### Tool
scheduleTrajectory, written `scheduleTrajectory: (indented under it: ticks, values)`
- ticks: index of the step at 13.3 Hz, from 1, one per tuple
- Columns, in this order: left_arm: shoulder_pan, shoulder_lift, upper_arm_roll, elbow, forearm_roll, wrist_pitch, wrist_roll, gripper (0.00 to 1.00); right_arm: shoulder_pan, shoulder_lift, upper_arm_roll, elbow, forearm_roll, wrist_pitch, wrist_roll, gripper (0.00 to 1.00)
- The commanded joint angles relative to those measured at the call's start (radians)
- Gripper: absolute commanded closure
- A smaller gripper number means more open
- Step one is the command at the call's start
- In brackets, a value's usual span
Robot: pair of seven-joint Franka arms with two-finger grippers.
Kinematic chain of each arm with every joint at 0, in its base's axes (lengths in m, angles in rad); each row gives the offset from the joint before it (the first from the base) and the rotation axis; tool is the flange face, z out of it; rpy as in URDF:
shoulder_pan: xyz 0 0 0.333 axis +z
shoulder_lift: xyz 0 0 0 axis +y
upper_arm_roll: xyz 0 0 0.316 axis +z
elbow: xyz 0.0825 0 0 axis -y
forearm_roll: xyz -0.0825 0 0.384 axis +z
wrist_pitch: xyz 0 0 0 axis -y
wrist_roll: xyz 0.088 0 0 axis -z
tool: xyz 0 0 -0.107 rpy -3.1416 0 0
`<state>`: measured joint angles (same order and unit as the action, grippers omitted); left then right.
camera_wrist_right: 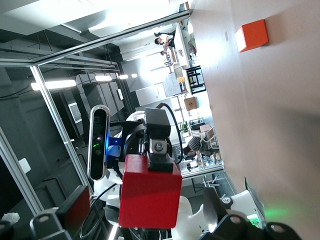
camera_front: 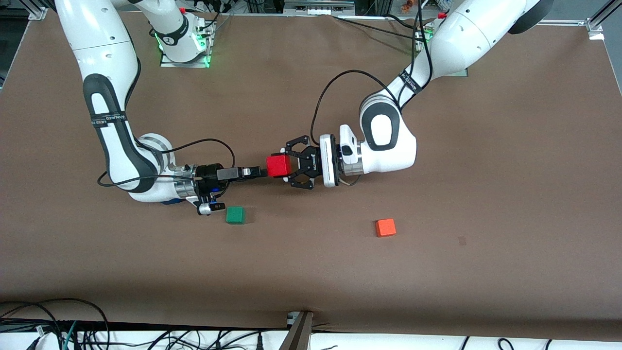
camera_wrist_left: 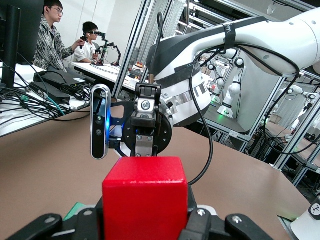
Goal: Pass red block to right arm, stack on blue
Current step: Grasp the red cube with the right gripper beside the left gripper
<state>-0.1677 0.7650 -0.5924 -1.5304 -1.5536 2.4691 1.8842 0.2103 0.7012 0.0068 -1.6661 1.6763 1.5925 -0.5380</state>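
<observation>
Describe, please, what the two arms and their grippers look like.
Both are white jointed arms with dark grey joint panels and a black printed band. The left arm has a black linkage-style left gripper and a looping black cable. The right arm carries a black right gripper, also cabled.

Front view: high camera across table (camera_front: 486, 194), facing robot bases along top edge, looking steeply down; takes in whole tabletop and both arms.

Left wrist view: camera on left arm's wrist, very close, looking level along its fingers past red block (camera_wrist_left: 145, 197) toward right gripper (camera_wrist_left: 142, 150) and lab with seated people.

Right wrist view: camera on right wrist, rolled sideways, table as vertical plane; close on red block (camera_wrist_right: 150, 197), facing left gripper (camera_wrist_right: 157, 150).

All three share red block (camera_front: 278, 166); front and right wrist views share orange cube (camera_front: 385, 227) (camera_wrist_right: 252, 35).
</observation>
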Motion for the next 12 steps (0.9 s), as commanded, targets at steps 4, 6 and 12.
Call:
scheduleTrajectory:
  ticks: [4, 6, 12]
  values:
    - [-0.015, 0.027, 0.006, 0.039, -0.036, 0.008, 0.027, 0.9, 0.04, -0.037, 0.002, -0.052, 0.063, 0.053, -0.008, 0.0]
    - [-0.016, 0.027, 0.006, 0.039, -0.036, 0.008, 0.027, 0.9, 0.052, -0.035, 0.002, -0.052, 0.077, 0.076, -0.007, 0.0]
    - [-0.016, 0.027, 0.005, 0.038, -0.04, 0.007, 0.026, 0.87, 0.054, -0.038, 0.002, -0.052, 0.079, 0.086, -0.007, 0.2]
